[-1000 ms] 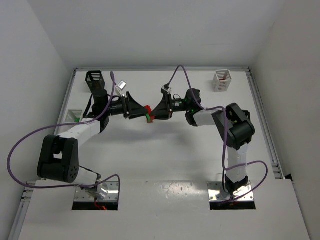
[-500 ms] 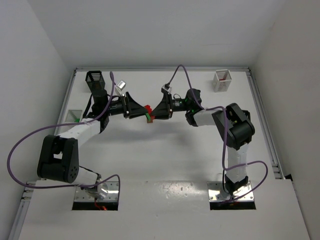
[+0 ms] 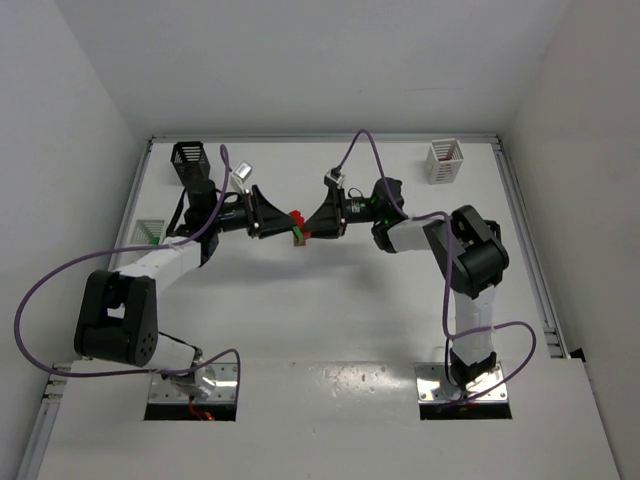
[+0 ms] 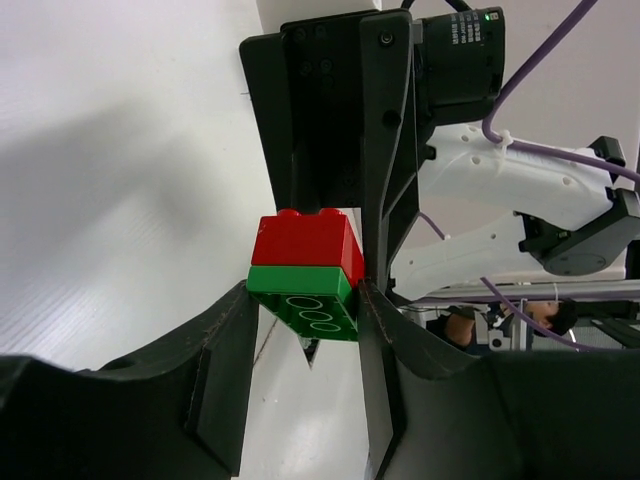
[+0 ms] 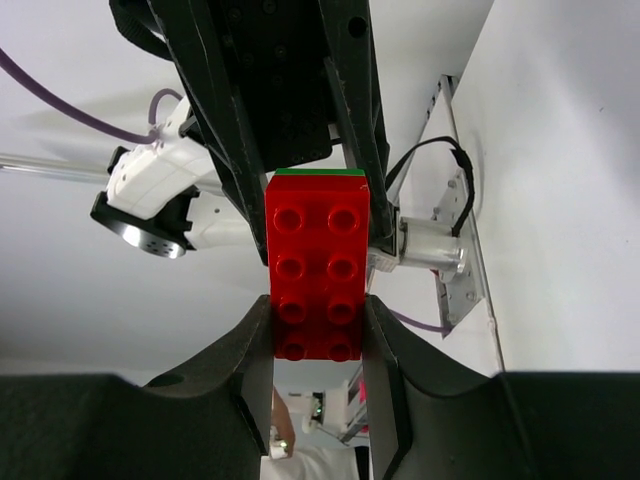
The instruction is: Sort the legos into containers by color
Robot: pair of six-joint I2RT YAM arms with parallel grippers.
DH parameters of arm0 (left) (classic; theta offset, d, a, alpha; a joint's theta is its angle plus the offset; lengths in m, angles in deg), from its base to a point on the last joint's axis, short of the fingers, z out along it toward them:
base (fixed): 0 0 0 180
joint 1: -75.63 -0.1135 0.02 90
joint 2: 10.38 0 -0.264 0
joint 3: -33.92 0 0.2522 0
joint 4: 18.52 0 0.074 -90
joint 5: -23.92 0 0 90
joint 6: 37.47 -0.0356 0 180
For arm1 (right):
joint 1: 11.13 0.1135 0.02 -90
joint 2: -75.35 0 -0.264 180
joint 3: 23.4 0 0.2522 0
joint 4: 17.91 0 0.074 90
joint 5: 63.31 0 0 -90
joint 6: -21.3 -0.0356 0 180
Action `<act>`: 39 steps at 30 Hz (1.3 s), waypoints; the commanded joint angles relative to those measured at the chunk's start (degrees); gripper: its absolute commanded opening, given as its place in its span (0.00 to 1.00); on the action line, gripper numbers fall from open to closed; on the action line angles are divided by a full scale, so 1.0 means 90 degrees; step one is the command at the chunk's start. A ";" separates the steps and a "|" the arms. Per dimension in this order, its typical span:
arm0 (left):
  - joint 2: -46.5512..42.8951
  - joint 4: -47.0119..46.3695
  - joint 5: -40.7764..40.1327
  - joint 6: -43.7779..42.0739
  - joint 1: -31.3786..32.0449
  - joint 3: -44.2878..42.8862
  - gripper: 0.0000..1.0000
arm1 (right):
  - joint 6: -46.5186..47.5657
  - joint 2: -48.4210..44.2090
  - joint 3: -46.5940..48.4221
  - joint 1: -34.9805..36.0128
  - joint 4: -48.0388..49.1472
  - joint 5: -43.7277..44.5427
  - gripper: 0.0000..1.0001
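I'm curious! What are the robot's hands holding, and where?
The left gripper pinches the green brick by its sides; the right gripper pinches the red brick likewise.

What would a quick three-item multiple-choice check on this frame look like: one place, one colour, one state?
1. Where is the lego stack?
A) in a black basket
B) in the air between the left gripper and the right gripper
C) lying by the arm bases

2. Which brick do the right gripper's fingers pinch?
A) yellow
B) green
C) red

3. The left gripper is:
A) shut on the green brick
B) wide open, empty
C) out of view

Key:
1 B, the top view shows the stack between the two grippers' tips.
2 C, the right wrist view shows the red brick between its fingers.
3 A, the left wrist view shows both fingers against the green brick's sides.
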 commanded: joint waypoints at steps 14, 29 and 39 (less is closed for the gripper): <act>-0.0869 0.1133 0.0031 -0.1378 -0.0373 0.0438 0.04 | 0.0445 -0.0554 -0.0363 -0.1421 0.0362 0.0288 0.00; -0.1640 0.5890 -0.3343 -0.6368 -0.2365 -0.2111 0.00 | 0.6402 -0.2440 0.0115 -0.1558 -0.6482 0.0580 0.00; -0.1035 0.5873 -0.4148 -0.7356 -0.4417 -0.2434 0.00 | 0.8493 -0.2665 0.0467 -0.1558 -0.8505 0.1527 0.00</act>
